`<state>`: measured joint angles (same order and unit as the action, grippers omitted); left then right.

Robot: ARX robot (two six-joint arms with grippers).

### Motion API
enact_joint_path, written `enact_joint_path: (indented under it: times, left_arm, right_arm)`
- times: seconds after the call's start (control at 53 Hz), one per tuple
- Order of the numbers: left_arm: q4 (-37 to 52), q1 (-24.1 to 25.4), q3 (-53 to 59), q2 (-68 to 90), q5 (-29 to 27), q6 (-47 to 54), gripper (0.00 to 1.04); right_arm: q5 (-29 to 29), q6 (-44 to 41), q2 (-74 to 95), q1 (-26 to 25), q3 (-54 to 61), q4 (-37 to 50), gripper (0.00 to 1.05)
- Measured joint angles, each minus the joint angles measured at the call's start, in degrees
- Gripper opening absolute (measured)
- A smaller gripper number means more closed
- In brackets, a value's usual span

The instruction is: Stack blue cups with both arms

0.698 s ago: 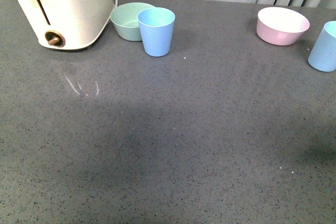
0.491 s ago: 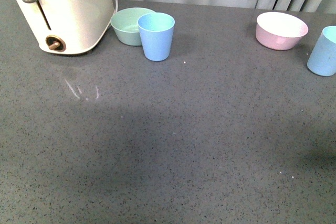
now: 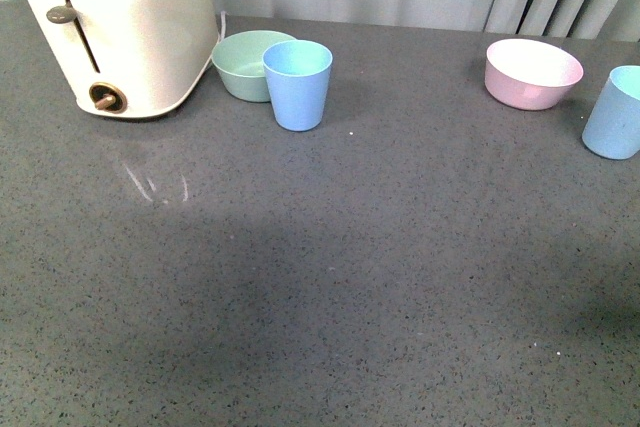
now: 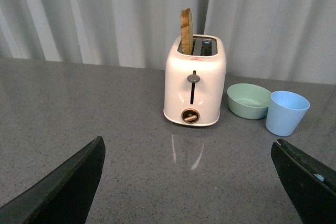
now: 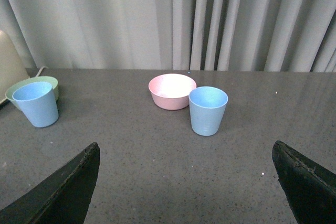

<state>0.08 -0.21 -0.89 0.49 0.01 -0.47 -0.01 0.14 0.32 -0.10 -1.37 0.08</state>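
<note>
While two matte, tapered blue plastic cups stand upright on the speckled grey desk (image 3: 330, 277), the left cup (image 3: 298, 85) at twelve o'clock beside the mint-green bowl (image 3: 240, 59) and the right cup (image 3: 612, 112) at two o'clock near the pink bowl (image 3: 532, 73), the left tool (image 4: 186, 148) and right tool (image 5: 185, 148) hover well above the desk, fingers wide apart, empty.

Two light-blue cups (image 3: 298, 87) (image 3: 612, 113) share one grey countertop (image 3: 350, 277) with two bowls, a mint-green bowl (image 3: 240, 62) and a pink bowl (image 3: 530, 75). One white toaster (image 3: 130, 32) stands there, holding a single slice of toast (image 4: 186, 31).
</note>
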Motion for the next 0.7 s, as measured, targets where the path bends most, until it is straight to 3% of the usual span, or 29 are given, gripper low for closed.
enact_joint_path:
  times: [0.113,0.208,0.302,0.358,0.528,0.698]
  left_arm:
    - [-0.1,0.2,-0.1,0.3,0.3,0.0,0.96]
    - [-15.3,3.5,-6.1,8.0,12.0,-0.1,0.96]
    - [-22.8,3.2,-10.3,16.5,15.4,0.2,0.96]
    - [-20.9,1.7,-11.7,20.4,15.4,0.4,0.96]
    - [-2.7,-4.3,-22.0,44.9,12.5,-0.1,0.96]
    - [2.2,-6.9,-31.9,65.0,11.5,-2.7,0.96]
  right_arm:
    - [0.0,0.0,0.0,0.0,0.0,0.0,0.96]
    - [0.0,0.0,0.0,0.0,0.0,0.0,0.96]
    - [-0.1,0.0,0.0,0.0,0.0,0.0,0.96]
    - [-0.1,0.0,0.0,0.0,0.0,0.0,0.96]
    - [0.0,0.0,0.0,0.0,0.0,0.0,0.96]
    - [0.0,0.0,0.0,0.0,0.0,0.0,0.96]
